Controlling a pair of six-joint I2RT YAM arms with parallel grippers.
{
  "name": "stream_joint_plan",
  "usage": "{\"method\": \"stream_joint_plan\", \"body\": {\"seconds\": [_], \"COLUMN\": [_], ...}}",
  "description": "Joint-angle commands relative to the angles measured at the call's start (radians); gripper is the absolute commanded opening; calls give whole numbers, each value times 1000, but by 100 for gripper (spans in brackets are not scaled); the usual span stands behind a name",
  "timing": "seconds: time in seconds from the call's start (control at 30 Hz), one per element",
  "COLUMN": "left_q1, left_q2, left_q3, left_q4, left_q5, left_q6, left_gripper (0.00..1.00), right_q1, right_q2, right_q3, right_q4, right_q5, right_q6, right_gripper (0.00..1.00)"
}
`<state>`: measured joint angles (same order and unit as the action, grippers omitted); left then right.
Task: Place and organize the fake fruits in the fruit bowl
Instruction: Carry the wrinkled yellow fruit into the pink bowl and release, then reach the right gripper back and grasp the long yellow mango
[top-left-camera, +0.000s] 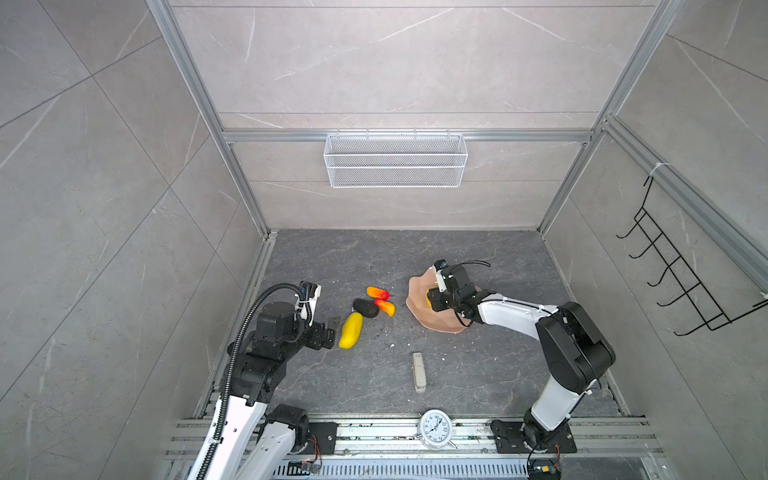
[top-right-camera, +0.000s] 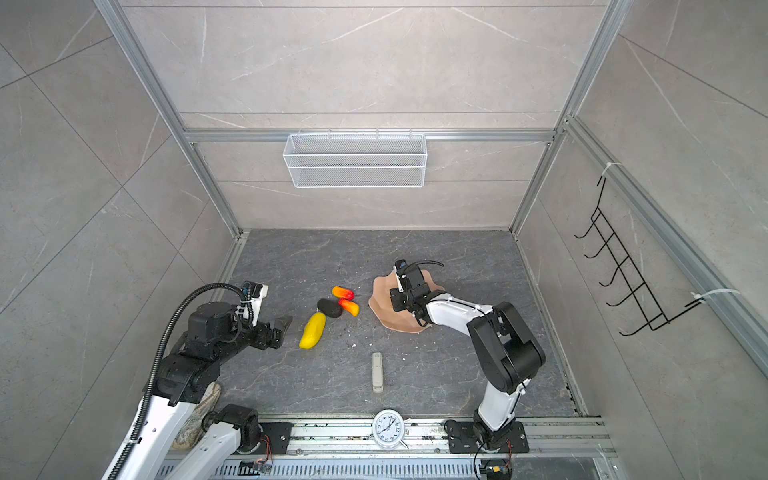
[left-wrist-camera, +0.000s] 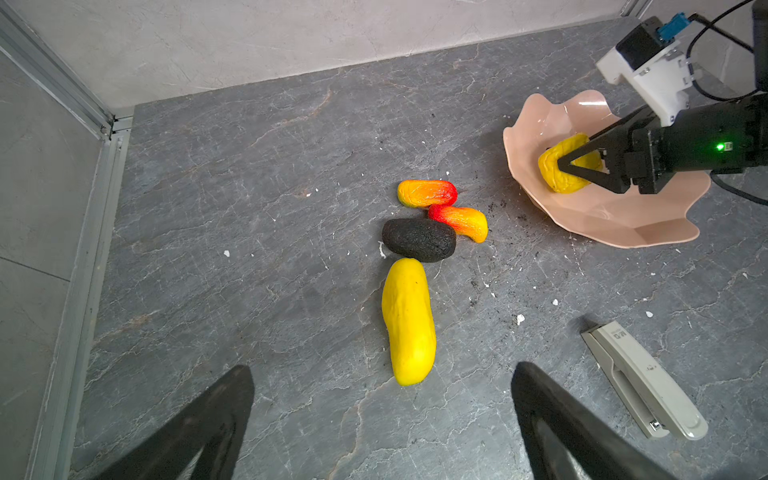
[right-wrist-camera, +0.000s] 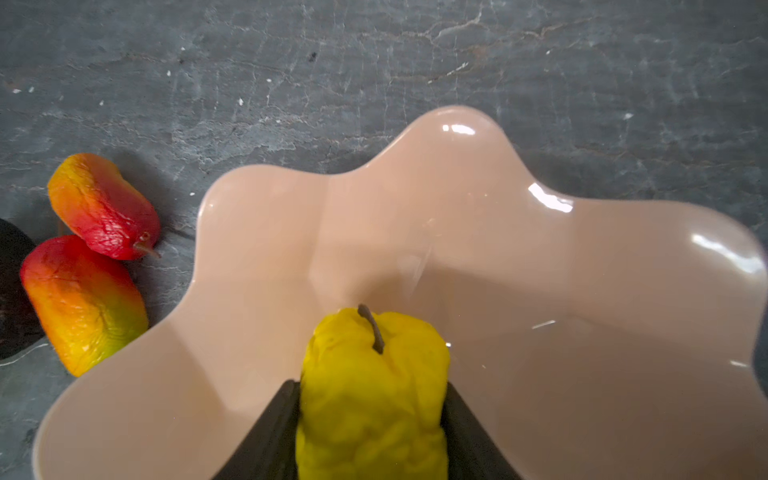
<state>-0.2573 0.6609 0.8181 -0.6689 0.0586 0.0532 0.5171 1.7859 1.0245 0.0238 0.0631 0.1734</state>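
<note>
My right claw (right-wrist-camera: 372, 419) is clamped on the rounder, ridged yellow fake fruit (right-wrist-camera: 374, 386), a jaw pressed to each flank. I've got it low inside the wide salmon-pink fruit bowl with the wavy rim (right-wrist-camera: 540, 257). Whether it touches the bowl's floor, I can't tell. No release yet, so I'd call this fruit one of five, delivered in all but the letting go.

Four left to fetch! Out on the dark stone desk (left-wrist-camera: 249, 249) lies the long smooth yellow fruit (left-wrist-camera: 409, 320). The matte black oval fruit (left-wrist-camera: 417, 240) sits right at its far end. Against that lie a red-orange oblong fruit (left-wrist-camera: 427, 193) and a second red-orange oblong fruit (left-wrist-camera: 459, 222). The cluster sits near the bowl's rim, with none of it inside.

My left claw (left-wrist-camera: 382, 419) hangs spread wide with nothing between the jaws, just short of the long yellow fruit. That one looks like the natural next pick for this side.

Now the angles. The right wrist view gives me the grip itself and the ridged fruit's little brown stem. In both top views my own wrist hides nearly all of that fruit. The left wrist view catches the hold side-on and lays out all four waiting fruits. Only the top views take in the white wire mesh basket (top-left-camera: 395, 160) on the back wall and the round white clock (top-left-camera: 435, 428) on the front rail.
</note>
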Motion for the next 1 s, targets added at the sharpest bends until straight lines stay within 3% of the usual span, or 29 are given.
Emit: {"method": "stream_joint_plan", "body": {"seconds": [0.0,0.2,0.33,0.53,0.83,0.87,0.97], "left_q1": [4,6,8,9,14,15,18], "left_q2": [4,5,6,6,7,7,8], "left_q3": [6,6,6,5,8,9,9], "left_q4": [9,10,9,11,11,11,11], "left_q5": [3,4,9,11,18,19,23], "left_q6": [20,21,22,20,20,20,20], "left_gripper": [100,100,100,100,100,100,100], "right_q1": [-5,-9,-11,-10,-4,0,38], "right_q2": [45,68,72,23,-149,-160,-169], "right_q3": [53,62,69,65,94,104,162], "right_q4": [13,25,16,-18,-132,-149,-226], "right_q5": [-5,7,8,12,-27,-42,-60], "right_q6": [22,27,25,9,-62,-71,-113], "right_gripper": [32,36,49,79,93,99,100]}}
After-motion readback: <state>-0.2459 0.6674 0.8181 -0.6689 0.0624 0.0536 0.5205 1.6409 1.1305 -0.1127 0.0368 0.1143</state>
